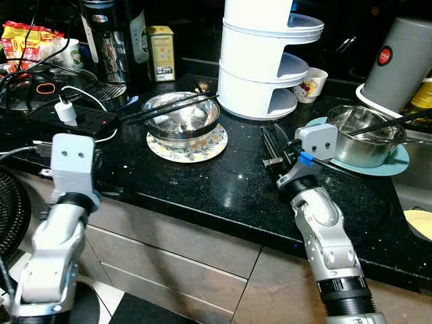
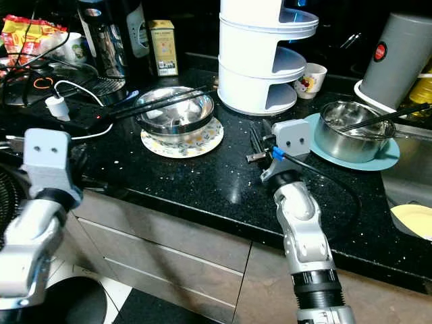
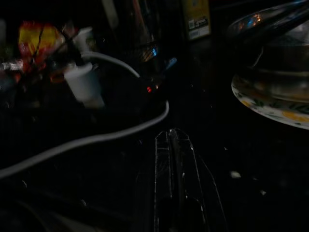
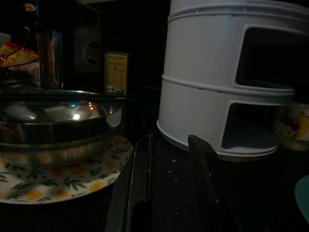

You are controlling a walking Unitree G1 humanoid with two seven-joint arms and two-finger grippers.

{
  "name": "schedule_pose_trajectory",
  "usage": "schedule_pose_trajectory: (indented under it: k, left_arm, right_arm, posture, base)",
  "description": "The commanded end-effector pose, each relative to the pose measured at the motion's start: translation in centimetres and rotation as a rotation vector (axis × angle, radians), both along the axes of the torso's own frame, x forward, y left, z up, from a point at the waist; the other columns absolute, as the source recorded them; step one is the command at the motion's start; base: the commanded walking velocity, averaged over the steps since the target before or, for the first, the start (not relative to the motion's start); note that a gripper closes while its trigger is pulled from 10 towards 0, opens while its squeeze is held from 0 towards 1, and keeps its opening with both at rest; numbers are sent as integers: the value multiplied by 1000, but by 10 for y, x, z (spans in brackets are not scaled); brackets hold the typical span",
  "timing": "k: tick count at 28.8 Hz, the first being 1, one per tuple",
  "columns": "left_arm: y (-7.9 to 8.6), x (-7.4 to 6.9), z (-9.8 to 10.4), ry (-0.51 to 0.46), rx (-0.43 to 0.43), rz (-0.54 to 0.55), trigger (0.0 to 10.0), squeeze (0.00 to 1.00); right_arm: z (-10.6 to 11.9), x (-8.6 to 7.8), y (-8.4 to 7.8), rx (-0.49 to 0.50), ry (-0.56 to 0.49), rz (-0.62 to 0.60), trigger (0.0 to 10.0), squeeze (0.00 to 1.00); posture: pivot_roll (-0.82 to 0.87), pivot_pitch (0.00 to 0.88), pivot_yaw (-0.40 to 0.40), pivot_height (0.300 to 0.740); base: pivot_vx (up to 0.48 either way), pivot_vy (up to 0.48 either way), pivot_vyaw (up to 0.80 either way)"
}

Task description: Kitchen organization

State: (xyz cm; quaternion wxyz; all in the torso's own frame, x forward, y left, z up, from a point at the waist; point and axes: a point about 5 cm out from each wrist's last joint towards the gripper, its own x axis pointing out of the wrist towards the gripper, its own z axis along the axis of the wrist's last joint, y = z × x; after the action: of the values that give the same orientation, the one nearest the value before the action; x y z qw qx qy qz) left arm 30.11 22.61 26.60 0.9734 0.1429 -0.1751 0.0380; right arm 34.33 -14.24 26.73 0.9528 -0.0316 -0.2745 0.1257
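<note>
A black speckled counter (image 1: 223,189) gleams under overhead light. Grey drawer fronts (image 1: 175,260) run beneath its edge. Pale floor (image 1: 108,297) shows below.

Right gripper (image 2: 258,138) hovers over black counter (image 2: 223,182) btwn floral plate (image 2: 182,138) w/ steel bowl (image 2: 177,109) & teal plate (image 2: 378,160).

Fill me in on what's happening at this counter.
The right gripper hovers open and empty over the black counter, between the floral plate holding a steel bowl with chopsticks and the teal plate. The left gripper sits low near the power strip, fingers together.
</note>
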Motion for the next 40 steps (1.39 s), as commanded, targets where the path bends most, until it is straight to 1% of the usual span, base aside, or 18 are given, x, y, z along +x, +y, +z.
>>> schedule_pose_trajectory:
  k: [1, 3, 9, 12, 15, 16, 19, 20, 24, 25, 26, 29, 31, 32, 35, 38, 39, 40]
  left_arm:
    - [-5, 1, 10, 1, 35, -76, 10000, 0]
    - [-7, 1, 15, -1, 37, -109, 10000, 0]
    - [-24, 5, 25, -3, -58, -210, 10000, 0]
    - [-25, 5, 28, -11, -49, -224, 10000, 0]
    - [-22, 5, 32, -21, -23, -214, 10000, 0]
    - [-9, 6, 39, -17, -1, -139, 10000, 0]
    - [3, 7, 48, -15, 37, -80, 10000, 0]
    - [7, 8, 53, 3, 43, -85, 10000, 0]
    - [-3, 7, 65, -16, 61, -212, 10000, 24]
    - [-8, 7, 66, -10, 152, -274, 10000, 1000]
    - [-8, 7, 66, -10, 152, -274, 10000, 1000]
    - [-12, 8, 66, 1, 288, -320, 10000, 1000]
    - [-13, 8, 66, 0, 297, -346, 10000, 1000]
    - [-18, 5, 62, 36, 346, -420, 10000, 1000]
    - [-22, -1, 49, 140, 445, -521, 10000, 1000]
    - [-15, -1, 45, 185, 541, -452, 10000, 1000]
    - [-10, 2, 46, 161, 556, -387, 10000, 0]
    - [-4, 8, 51, 116, 530, -299, 10000, 0]
  right_arm:
    - [-5, 2, 2, 0, 33, 21, 10000, 0]
    - [-5, 2, 2, -1, 34, 25, 10000, 0]
    - [-5, 2, 5, 16, 49, 38, 10000, 0]
    - [-4, 1, 6, 4, 58, 55, 10000, 0]
    - [-4, 1, 6, 1, 69, 69, 10000, 0]
    - [-3, 1, 8, -12, 74, 85, 10000, 0]
    - [-1, 2, 9, -16, 76, 98, 10000, 0]
    - [-1, 2, 9, -17, 76, 103, 10000, 0]
    - [1, 4, 12, -15, 77, 111, 10000, 0]
    - [1, 4, 13, -13, 78, 112, 10000, 0]
    - [1, 4, 13, -13, 78, 112, 10000, 0]
    - [3, 4, 13, -11, 77, 113, 10000, 0]
    - [3, 4, 12, -11, 77, 112, 10000, 0]
    - [3, 3, 10, -10, 78, 109, 10000, 0]
    - [2, 2, 9, -9, 82, 104, 10000, 0]
    - [2, 2, 8, -8, 83, 103, 10000, 0]
    - [2, 2, 8, -8, 84, 104, 10000, 0]
    - [2, 2, 9, -6, 85, 106, 10000, 0]
  posture:
    - [42, 205, -25, 740]
    - [45, 202, -25, 740]
    - [46, 203, -24, 740]
    - [46, 203, -24, 740]
    - [34, 199, -16, 740]
    - [34, 195, -19, 740]
    - [38, 190, -25, 740]
    - [41, 188, -28, 740]
    - [45, 181, -34, 740]
    - [42, 178, -32, 740]
    - [42, 178, -32, 740]
    - [39, 178, -28, 740]
    - [37, 179, -27, 740]
    - [34, 183, -25, 740]
    - [34, 185, -25, 740]
    - [34, 187, -25, 740]
    - [37, 189, -27, 740]
    - [37, 189, -27, 740]
  base:
    - [0, 0, 0]
    - [0, 0, 0]
    - [0, 0, 0]
    - [0, 0, 0]
    - [0, 0, 0]
    - [0, 0, 0]
    - [0, 0, 0]
    - [0, 0, 0]
    - [0, 0, 0]
    - [0, 0, 0]
    - [0, 0, 0]
    - [0, 0, 0]
    - [0, 0, 0]
    - [0, 0, 0]
    - [0, 0, 0]
    - [0, 0, 0]
    - [0, 0, 0]
    - [0, 0, 0]
